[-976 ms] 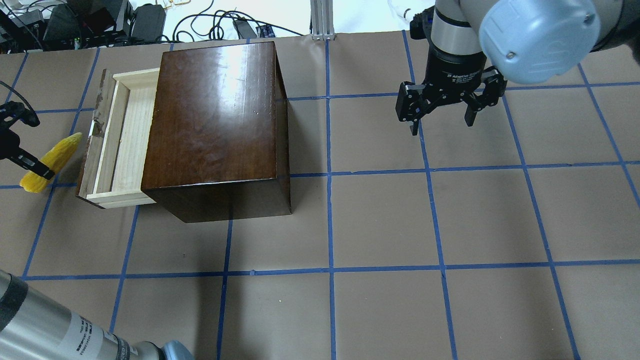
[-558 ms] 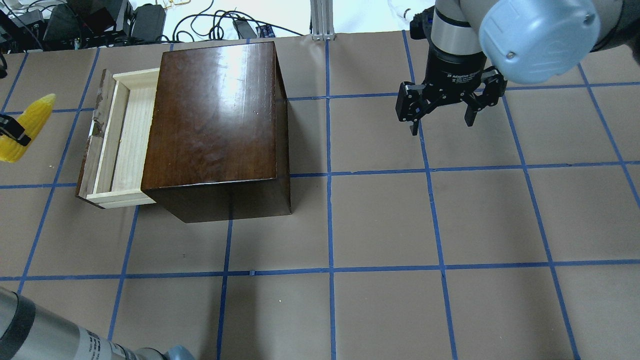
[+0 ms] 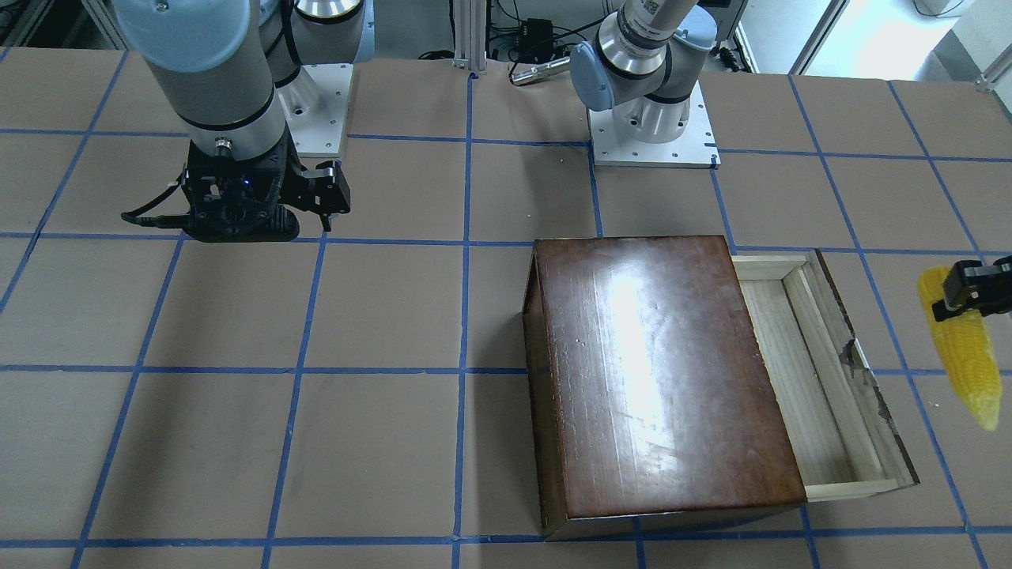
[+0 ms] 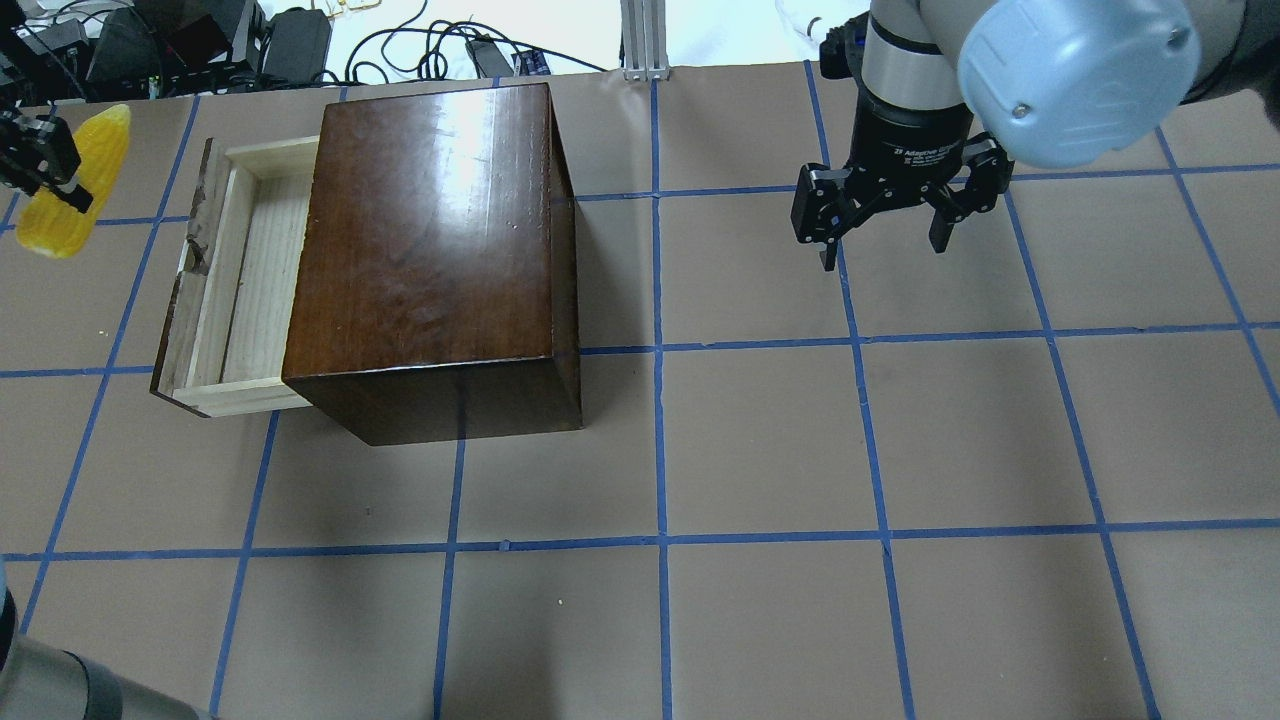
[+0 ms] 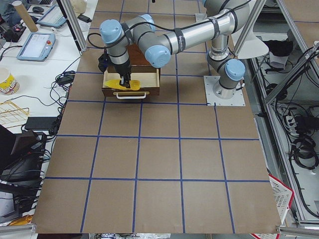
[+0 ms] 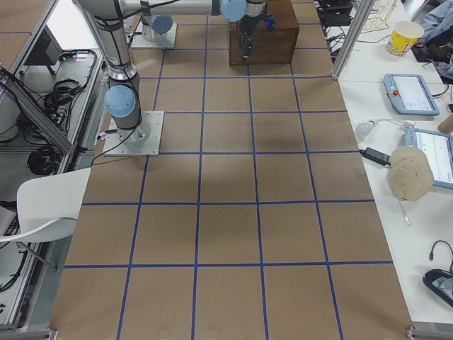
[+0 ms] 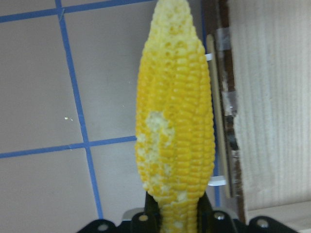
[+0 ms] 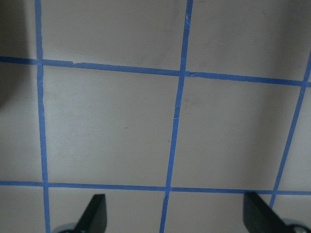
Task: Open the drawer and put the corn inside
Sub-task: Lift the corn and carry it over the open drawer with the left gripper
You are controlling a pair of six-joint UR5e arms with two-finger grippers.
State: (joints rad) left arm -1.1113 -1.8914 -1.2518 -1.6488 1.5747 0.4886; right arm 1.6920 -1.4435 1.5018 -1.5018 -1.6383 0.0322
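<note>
Bench [image 4: 760, 440]: brown, gridded with blue tape.
Drawer [image 4: 245, 270]: stood open, jutting from the box's 9 o'clock side in the overhead view.
Box [image 4: 430, 230]: glossy dark brown, resting on the bench.
Right end effector [image 4: 884, 252]: fingers spread wide, gripping nothing, at the box's 3 o'clock and well apart from it.
Left end effector [image 4: 40, 165]: pinched the corn's blunt end.
Corn [image 4: 100, 150]: outside the drawer, near its 10 o'clock, beyond the chipped front panel.

Box [image 4: 430, 220]: dark wood, glossy, reflecting light; drawer [image 4: 255, 280]: pale raw wood, matt, front panel dark and chipped; corn [image 7: 175, 126]: yellow, bumpy, plastic-looking; table [image 4: 760, 440]: matt brown paper, blue tape lines [image 4: 660, 440]
</note>
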